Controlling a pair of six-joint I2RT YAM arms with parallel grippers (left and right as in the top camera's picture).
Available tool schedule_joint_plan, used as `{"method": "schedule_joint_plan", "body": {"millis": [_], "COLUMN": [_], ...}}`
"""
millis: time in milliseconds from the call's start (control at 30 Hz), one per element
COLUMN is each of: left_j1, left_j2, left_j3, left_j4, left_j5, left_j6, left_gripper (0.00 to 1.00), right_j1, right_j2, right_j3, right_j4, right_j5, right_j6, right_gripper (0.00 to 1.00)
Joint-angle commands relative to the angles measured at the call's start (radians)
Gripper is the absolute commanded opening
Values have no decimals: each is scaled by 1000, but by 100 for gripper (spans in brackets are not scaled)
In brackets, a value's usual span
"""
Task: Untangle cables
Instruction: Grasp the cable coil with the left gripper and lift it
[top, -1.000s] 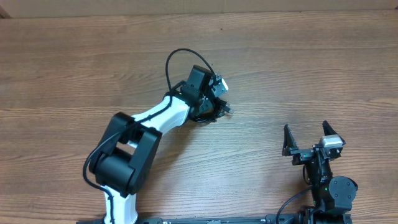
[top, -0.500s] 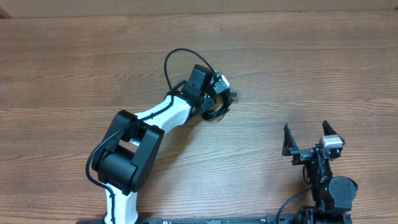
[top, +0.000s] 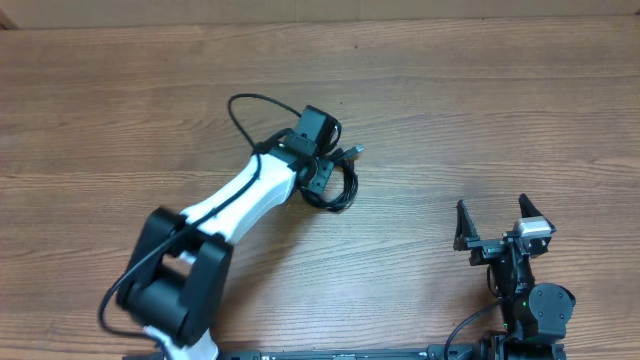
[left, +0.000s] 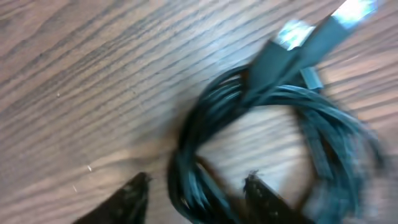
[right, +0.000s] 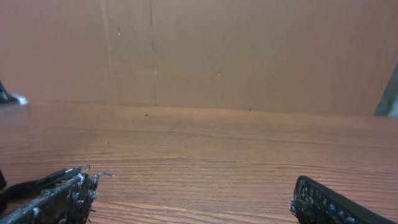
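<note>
The cables (top: 341, 186) lie as one small, tightly wound black coil on the wooden table (top: 500, 100), a little left of centre, with one plug (top: 352, 152) sticking out at the far side of the coil. In the left wrist view the coil consists of several thin strands running side by side and crossing, and two plug ends (left: 273, 59) with silvery tips project from the top of the loop. The left gripper (left: 196, 191) stands over the near edge of the coil with its jaws partly apart; a bunch of strands passes between the fingertips (left: 134, 194), but a gap shows on at least one side, so nothing is judged to be gripped. The right gripper (top: 491, 216) is parked well apart at the lower right, jaws fully spread and empty. Handling estimate: the cords are light, limp and smooth-jacketed, so they are likely to drag as a whole bundle rather than separate when one strand is pulled, and a thin strand may slip from the pads. The recommended hold is the rigid plug body or the cord just behind it, with the second gripper pinning the coil to provide counter-tension. Avoid closing on several strands at once, as this is likely to tighten the tangle.
</note>
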Motion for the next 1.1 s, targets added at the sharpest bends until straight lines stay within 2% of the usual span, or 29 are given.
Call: {"method": "schedule_joint_plan", "body": {"millis": [0, 33, 100, 200, 267, 367, 667, 867, 1067], "left_j1": [3, 3, 4, 4, 4, 5, 6, 10, 10], "left_j2": [-42, -38, -28, -13, 1, 23, 63, 65, 67], "left_j3": [7, 7, 6, 6, 6, 6, 6, 6, 6], "left_j4": [-22, -26, -27, -23, -21, -19, 24, 58, 60], "left_j5": [100, 100, 100, 100, 100, 94, -16, -26, -26], "left_j6": [-91, -76, -21, 88, 146, 188, 188, 184, 185], "left_gripper": [64, 68, 68, 57, 56, 50, 44, 49, 40], "right_j1": [-6, -6, -6, -6, -6, -6, -6, -6, -6], "right_j2": [-8, -8, -8, -8, -8, -8, -8, -8, -8], "right_j3": [-11, -11, -11, -11, -11, -11, -11, -11, -11], "right_j4": [5, 5, 5, 5, 5, 5, 5, 5, 5], "right_j5": [-2, -2, -2, -2, -2, -2, -2, -2, -2], "right_j6": [-8, -8, -8, -8, -8, -8, -8, -8, -8], "right_gripper": [100, 100, 100, 100, 100, 100, 100, 100, 100]}}
